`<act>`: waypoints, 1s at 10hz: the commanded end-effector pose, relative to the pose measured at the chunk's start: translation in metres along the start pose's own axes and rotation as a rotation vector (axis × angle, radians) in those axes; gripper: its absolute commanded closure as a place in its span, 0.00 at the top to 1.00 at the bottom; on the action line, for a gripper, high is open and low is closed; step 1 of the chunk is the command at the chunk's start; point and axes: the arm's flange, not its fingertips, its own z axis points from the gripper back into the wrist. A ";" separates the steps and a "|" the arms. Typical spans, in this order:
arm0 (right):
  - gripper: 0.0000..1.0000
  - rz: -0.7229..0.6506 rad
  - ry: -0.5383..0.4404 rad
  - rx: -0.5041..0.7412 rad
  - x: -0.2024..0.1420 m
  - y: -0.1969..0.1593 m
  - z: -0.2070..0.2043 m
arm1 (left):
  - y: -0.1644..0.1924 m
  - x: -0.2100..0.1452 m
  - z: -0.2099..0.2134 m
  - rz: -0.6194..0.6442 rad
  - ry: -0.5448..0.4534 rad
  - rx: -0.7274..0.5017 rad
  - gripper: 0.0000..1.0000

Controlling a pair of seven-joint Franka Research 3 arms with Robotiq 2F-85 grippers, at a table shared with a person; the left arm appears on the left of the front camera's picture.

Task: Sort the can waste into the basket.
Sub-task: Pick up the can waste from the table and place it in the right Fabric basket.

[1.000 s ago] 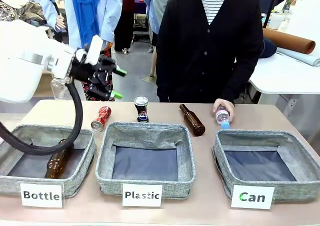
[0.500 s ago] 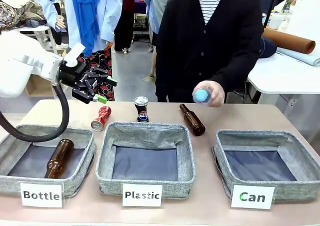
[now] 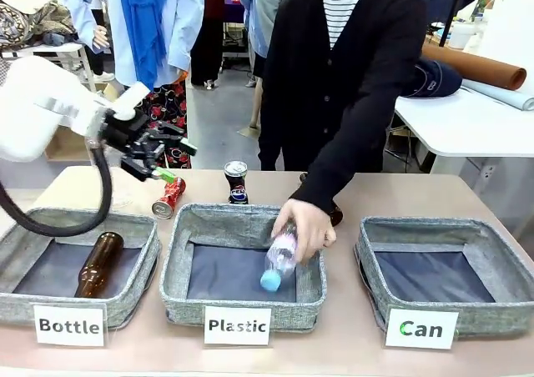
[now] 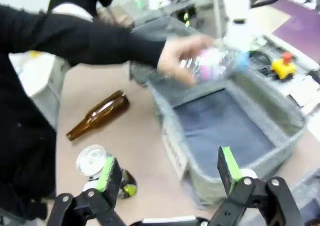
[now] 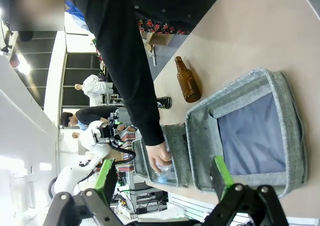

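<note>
Tan tabletop, far edge: the 2 cans are both on it, the dented red can (image 3: pixel 168 198) on its side and the dark Pepsi can (image 3: pixel 236 182) upright near it. Both are well apart from the Can basket (image 3: pixel 446 227), which holds nothing, so I judge 0 of 2 sorted. The left gripper (image 3: pixel 177 162) hangs above the red can, jaws spread wide, touching nothing. The right gripper (image 5: pixel 162 163) is likewise wide and empty. A person's hand (image 3: pixel 304 227) holds a plastic bottle (image 3: pixel 279 260) over the Plastic basket (image 3: pixel 242 218).

Spread gripper (image 5: pixel 162 165) over grey basket (image 5: pixel 197 136), bottle (image 5: pixel 187 81) beyond
</note>
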 end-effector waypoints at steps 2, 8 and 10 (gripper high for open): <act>1.00 0.024 -0.014 0.028 0.002 0.000 0.000 | -0.103 0.042 0.087 -0.083 -0.089 -0.026 1.00; 1.00 0.024 -0.014 0.028 0.002 0.000 0.000 | -0.181 0.039 0.073 -0.166 -0.056 0.178 1.00; 1.00 0.024 -0.014 0.028 0.002 0.000 0.000 | -0.130 0.046 0.040 -0.127 0.021 0.186 1.00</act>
